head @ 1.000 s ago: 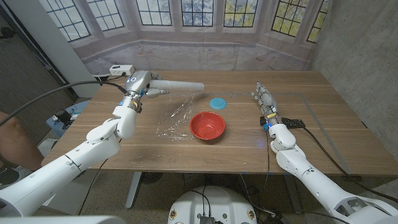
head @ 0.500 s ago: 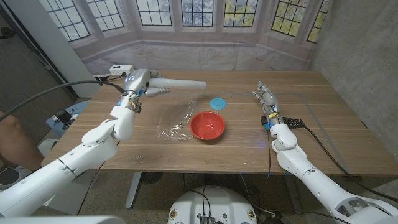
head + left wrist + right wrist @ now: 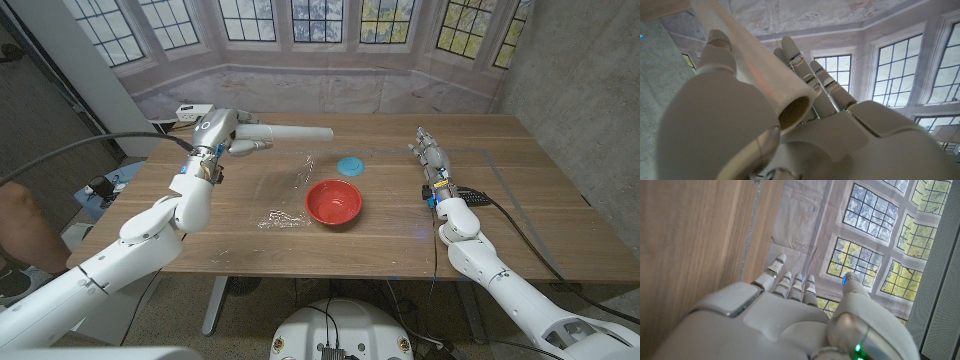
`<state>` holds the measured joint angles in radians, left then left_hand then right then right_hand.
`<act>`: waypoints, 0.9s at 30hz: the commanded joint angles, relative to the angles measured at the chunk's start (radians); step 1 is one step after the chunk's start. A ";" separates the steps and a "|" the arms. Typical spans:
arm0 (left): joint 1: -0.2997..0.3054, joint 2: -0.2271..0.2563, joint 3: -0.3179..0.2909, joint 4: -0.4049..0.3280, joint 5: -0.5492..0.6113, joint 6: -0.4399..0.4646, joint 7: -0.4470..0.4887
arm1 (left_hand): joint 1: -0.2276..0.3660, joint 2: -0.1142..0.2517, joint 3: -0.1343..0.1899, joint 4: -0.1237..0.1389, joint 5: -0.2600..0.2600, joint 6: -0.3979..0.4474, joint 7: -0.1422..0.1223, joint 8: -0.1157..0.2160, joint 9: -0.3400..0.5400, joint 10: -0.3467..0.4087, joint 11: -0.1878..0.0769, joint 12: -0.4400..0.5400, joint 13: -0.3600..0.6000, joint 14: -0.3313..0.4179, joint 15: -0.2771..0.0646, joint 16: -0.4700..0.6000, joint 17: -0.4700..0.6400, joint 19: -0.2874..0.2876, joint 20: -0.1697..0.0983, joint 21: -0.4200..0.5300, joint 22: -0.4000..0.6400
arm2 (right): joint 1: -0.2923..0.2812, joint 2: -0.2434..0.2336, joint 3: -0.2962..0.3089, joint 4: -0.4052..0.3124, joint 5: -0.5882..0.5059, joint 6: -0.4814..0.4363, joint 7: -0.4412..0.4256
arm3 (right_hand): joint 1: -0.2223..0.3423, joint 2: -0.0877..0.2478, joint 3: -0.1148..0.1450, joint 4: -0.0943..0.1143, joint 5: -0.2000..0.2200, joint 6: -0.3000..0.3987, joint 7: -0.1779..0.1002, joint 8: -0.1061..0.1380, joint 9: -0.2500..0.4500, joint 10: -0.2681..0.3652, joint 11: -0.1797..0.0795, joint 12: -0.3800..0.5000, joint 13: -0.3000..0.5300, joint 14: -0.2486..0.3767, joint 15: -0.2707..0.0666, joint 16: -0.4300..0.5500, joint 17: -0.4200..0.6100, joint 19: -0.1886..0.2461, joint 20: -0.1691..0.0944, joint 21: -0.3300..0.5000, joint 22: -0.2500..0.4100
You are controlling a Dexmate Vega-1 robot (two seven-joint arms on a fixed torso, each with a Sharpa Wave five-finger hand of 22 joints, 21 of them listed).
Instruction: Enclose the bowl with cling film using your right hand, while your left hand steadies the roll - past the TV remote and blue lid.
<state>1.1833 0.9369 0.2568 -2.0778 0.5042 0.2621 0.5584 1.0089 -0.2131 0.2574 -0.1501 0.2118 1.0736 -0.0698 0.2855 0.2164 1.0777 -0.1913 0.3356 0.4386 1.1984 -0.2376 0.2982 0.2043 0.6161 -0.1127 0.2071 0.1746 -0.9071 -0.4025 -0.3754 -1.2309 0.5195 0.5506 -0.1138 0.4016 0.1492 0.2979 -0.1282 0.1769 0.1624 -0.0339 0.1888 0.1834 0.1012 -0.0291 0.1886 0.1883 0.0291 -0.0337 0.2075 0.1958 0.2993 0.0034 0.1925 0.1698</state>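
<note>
A red bowl (image 3: 333, 202) stands on the wooden table (image 3: 520, 215) near its middle. My left hand (image 3: 214, 134) grips a white cling film roll (image 3: 290, 131) and holds it lifted above the table's back left part. In the left wrist view the roll (image 3: 752, 62) lies across my left hand (image 3: 840, 125). A clear sheet of film (image 3: 288, 195) trails from the roll down to the table just left of the bowl, its lower end crumpled. My right hand (image 3: 429, 156) stands at the right with its fingers apart and nothing in them; the right wrist view shows this hand (image 3: 790, 315) beside the table (image 3: 690, 235).
A blue lid (image 3: 350, 165) lies behind the bowl. A black TV remote (image 3: 474, 198) lies by my right wrist. A white box (image 3: 195, 112) sits at the back left edge. A person's knee (image 3: 15, 215) shows at the left edge.
My left hand has raised the roll a little, and the film has drawn up narrower, its lower end bunching on the table. My right hand has hardly moved.
</note>
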 commanded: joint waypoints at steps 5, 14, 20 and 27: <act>0.116 -0.002 -0.090 -0.081 0.014 -0.021 0.010 | 0.239 0.255 -0.006 0.003 0.006 0.006 0.002 0.007 0.004 0.010 -0.002 0.001 0.010 0.004 0.001 -0.002 0.003 -0.004 0.000 -0.001 0.004 | 0.007 -0.013 -0.005 -0.017 -0.016 -0.013 -0.001 | 0.008 0.004 -0.003 0.002 0.003 0.008 0.003 0.005 0.004 0.006 -0.002 0.005 0.002 0.007 -0.040 0.004 0.003 0.006 0.003 0.003 0.004; 0.171 -0.022 -0.126 -0.115 0.022 -0.061 0.013 | 0.239 0.258 -0.009 0.003 0.007 0.007 0.002 0.008 0.004 0.010 -0.002 -0.001 0.014 0.004 0.000 -0.003 0.003 -0.006 0.001 -0.002 0.004 | 0.007 -0.014 -0.008 -0.022 -0.024 -0.015 -0.008 | 0.009 0.004 -0.003 0.002 0.003 0.008 0.004 0.004 0.004 0.007 -0.002 0.006 0.002 0.007 -0.041 0.004 0.003 0.005 0.003 0.003 0.004; 0.189 -0.041 -0.132 -0.133 0.035 -0.083 0.005 | 0.240 0.259 -0.011 0.003 0.007 0.008 0.002 0.009 0.004 0.011 -0.002 -0.002 0.016 0.004 0.000 -0.003 0.003 -0.006 0.000 -0.002 0.004 | -0.001 -0.021 -0.005 -0.033 -0.028 -0.016 -0.013 | 0.009 0.005 -0.002 0.002 0.003 0.008 0.003 0.004 0.004 0.006 -0.003 0.005 0.002 0.007 -0.041 0.004 0.003 0.005 0.003 0.003 0.004; 0.184 -0.060 -0.123 -0.144 0.039 -0.121 -0.017 | 0.241 0.260 -0.013 0.002 0.007 0.005 0.002 0.008 0.004 0.011 -0.001 -0.003 0.019 0.004 -0.001 -0.003 0.003 -0.007 -0.001 -0.002 0.004 | -0.014 -0.030 0.003 -0.051 -0.030 -0.015 -0.020 | 0.010 0.005 -0.002 0.002 0.003 0.008 0.003 0.004 0.004 0.006 -0.002 0.005 0.002 0.007 -0.041 0.004 0.003 0.005 0.003 0.003 0.004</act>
<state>1.3503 0.9034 0.1381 -2.1968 0.5329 0.1922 0.5673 1.0018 -0.2060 0.2492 -0.1502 0.2117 1.0735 -0.0699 0.2892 0.2164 1.0809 -0.1944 0.3357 0.4523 1.1985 -0.2375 0.2982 0.2043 0.6125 -0.1164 0.2072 0.1746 -0.9050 -0.4202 -0.3808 -1.2602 0.4949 0.5373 -0.1239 0.4056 0.1532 0.2979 -0.1282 0.1769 0.1624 -0.0339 0.1888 0.1834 0.1012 -0.0291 0.1886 0.1883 0.0291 -0.0336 0.2074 0.1958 0.2993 0.0034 0.1925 0.1698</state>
